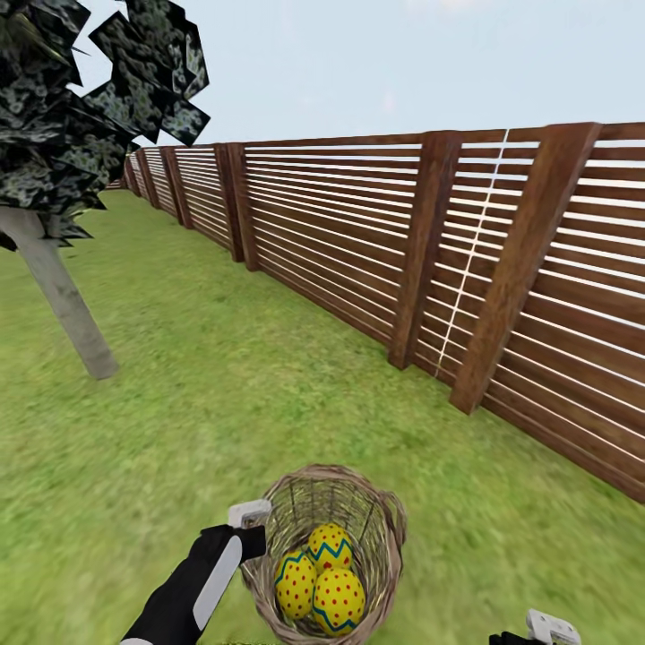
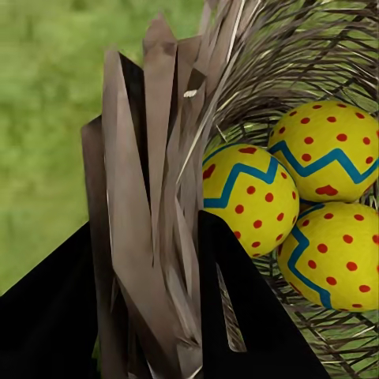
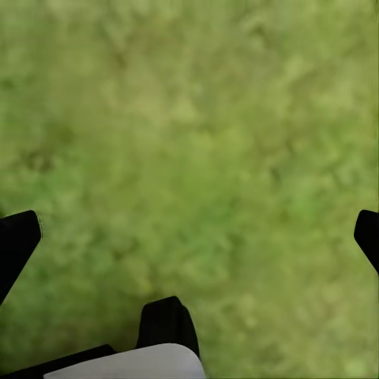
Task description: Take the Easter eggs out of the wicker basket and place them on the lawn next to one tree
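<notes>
From the head camera, our left hand (image 1: pixel 253 537) grips the rim of the wicker basket (image 1: pixel 381 511), which carries all three Easter eggs (image 1: pixel 321 575) above the lawn (image 1: pixel 179 421); the tree (image 1: pixel 63 296) stands ahead on the left and a slatted wooden fence (image 1: pixel 430 251) runs along the right. At our left wrist, both fingers (image 2: pixel 237 316) clamp the basket wall (image 2: pixel 150 197), eggs (image 2: pixel 245 197) just inside. At our right wrist, the right hand (image 3: pixel 189 237) is released, fingertips wide apart over grass (image 3: pixel 197 142).

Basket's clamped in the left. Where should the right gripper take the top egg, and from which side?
Come from above through the wicker basket's open mouth and pinch the top egg across its narrow middle. Probably best: woven walls block the sides and two eggs crowd beneath. The right gripper is open over lawn.
</notes>
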`<state>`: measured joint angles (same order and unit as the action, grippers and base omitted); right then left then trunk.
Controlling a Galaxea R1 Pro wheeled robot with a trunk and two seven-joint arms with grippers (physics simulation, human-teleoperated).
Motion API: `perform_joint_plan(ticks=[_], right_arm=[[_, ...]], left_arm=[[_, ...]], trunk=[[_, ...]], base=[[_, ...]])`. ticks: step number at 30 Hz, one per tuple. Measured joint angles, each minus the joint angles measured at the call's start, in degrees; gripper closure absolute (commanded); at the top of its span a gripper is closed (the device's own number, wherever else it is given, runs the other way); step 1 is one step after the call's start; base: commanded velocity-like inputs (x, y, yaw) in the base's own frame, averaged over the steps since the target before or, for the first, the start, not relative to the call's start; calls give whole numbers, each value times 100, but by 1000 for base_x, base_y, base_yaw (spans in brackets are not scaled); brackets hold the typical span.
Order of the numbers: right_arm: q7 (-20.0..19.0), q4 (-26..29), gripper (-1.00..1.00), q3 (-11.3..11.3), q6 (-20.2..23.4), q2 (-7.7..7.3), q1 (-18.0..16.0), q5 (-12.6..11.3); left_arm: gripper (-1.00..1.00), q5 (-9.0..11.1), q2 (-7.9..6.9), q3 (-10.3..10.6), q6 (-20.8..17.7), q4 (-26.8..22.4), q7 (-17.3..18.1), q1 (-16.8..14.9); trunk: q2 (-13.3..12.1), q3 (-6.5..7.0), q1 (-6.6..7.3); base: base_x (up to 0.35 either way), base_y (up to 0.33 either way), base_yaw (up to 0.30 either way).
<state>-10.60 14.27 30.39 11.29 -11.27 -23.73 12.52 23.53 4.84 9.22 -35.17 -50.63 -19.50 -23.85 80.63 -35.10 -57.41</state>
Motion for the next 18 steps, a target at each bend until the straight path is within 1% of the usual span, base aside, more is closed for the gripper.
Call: perform_joint_plan(ticks=[18], right_arm=[[-4,-9,-100,-2,-8,7,0,26]], left_arm=[[100,1,-35,-3,-2,1,-1,0]], trunk=[[0,0,0]], base=[[0,0,295]])
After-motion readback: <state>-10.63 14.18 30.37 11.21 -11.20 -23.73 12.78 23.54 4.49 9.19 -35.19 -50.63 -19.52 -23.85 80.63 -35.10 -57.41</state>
